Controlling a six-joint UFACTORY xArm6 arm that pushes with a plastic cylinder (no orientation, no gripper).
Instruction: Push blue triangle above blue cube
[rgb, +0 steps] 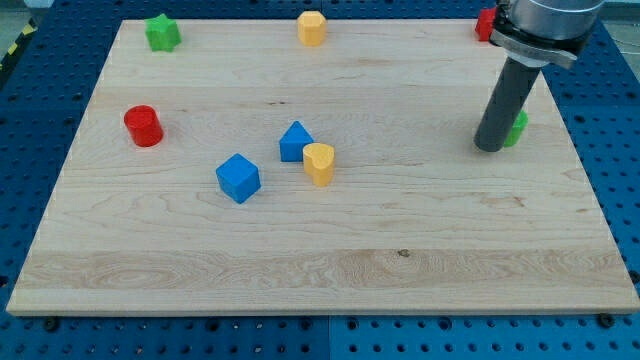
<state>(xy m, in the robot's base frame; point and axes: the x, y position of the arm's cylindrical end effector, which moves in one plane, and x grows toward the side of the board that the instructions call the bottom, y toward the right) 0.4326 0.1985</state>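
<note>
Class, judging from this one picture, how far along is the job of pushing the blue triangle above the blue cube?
Done: nothing. The blue triangle sits up-right of the blue cube, touching a yellow heart block. In hand: my tip rests far right beside a green block. Left: the entire push.

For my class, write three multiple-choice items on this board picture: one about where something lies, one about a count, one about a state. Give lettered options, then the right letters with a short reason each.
1. Where does the blue triangle block lie relative to the blue cube block?
A. toward the view's top right of it
B. toward the view's bottom left of it
C. stacked on it

2. How many yellow blocks lie on the wooden board?
A. one
B. two
C. four

3. What is the dark rod's tip doing?
A. pressing on the blue cube block
B. resting beside a green block at the view's right
C. touching the red cylinder block

Key: 1 A, the triangle sits up and right of the cube. 2 B, a yellow block lies at the top edge and a yellow heart-shaped block by the triangle. 3 B, the tip stands far from both blue blocks.
</note>
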